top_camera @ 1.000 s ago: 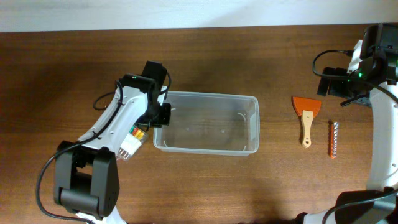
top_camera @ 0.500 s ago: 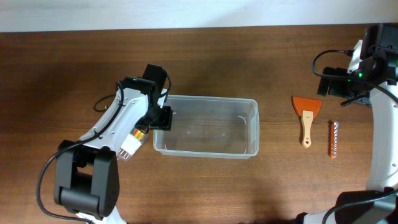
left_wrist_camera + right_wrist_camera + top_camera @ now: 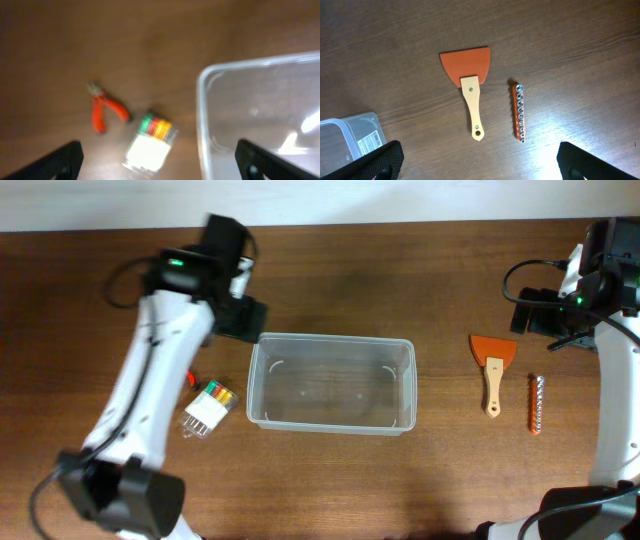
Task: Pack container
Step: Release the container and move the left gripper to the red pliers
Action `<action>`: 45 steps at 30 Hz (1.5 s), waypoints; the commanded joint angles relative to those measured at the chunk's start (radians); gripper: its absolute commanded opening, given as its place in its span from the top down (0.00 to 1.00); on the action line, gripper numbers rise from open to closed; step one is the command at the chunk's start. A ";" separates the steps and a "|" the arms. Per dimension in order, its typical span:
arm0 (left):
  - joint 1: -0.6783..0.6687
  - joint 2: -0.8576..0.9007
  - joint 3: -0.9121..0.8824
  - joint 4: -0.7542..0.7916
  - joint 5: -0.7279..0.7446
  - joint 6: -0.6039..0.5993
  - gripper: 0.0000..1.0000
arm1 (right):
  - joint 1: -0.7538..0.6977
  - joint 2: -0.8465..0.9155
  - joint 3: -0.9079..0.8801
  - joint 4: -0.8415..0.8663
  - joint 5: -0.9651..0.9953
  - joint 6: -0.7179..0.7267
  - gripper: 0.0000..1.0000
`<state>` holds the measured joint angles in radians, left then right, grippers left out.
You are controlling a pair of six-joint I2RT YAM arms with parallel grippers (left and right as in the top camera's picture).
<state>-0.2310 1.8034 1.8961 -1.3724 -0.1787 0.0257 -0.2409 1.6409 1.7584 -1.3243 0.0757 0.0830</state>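
Observation:
The container [image 3: 330, 383], a clear rectangular tub, sits mid-table with nothing visible inside. My left gripper [image 3: 243, 317] hangs open above the table just beyond its far left corner, holding nothing. In the left wrist view the container's rim [image 3: 200, 125] is at the right, red-handled pliers [image 3: 105, 110] and a pack of coloured markers [image 3: 150, 145] lie left of it, and the left gripper [image 3: 160, 167] is wide apart. My right gripper [image 3: 480, 160] stands open over an orange scraper [image 3: 470, 85] and an orange socket rail [image 3: 519, 112], well above both.
The marker pack [image 3: 208, 408] and pliers [image 3: 188, 380] lie left of the tub. The scraper [image 3: 493, 365] and socket rail [image 3: 536, 403] lie to its right. The right arm [image 3: 560, 305] is at the far right edge. A tub corner [image 3: 355, 135] shows in the right wrist view.
My left gripper has opened, come off the container's left end and risen toward the far left. The container has shifted slightly. The right arm has not moved.

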 commanded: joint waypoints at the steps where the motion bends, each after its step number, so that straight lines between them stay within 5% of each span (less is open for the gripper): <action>1: 0.097 -0.054 0.043 -0.068 -0.046 0.159 0.01 | -0.002 -0.026 0.026 0.000 0.014 0.011 0.01; 10: 0.324 -0.051 -0.082 -0.047 0.071 0.116 0.01 | -0.002 -0.026 0.026 -0.001 0.014 0.011 0.01; 18: 0.385 -0.051 -0.311 0.155 0.078 -0.138 0.01 | -0.002 -0.026 0.026 0.000 0.003 0.011 0.01; 28: 0.418 -0.051 -0.597 0.404 0.048 -0.130 0.01 | -0.002 -0.026 0.026 0.003 -0.019 0.011 0.01; 45: 0.513 0.098 -0.615 0.501 0.093 0.015 0.01 | -0.002 -0.026 0.026 0.003 -0.019 0.011 0.02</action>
<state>0.2852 1.8503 1.2854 -0.8780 -0.1074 -0.0006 -0.2409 1.6409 1.7599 -1.3235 0.0628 0.0834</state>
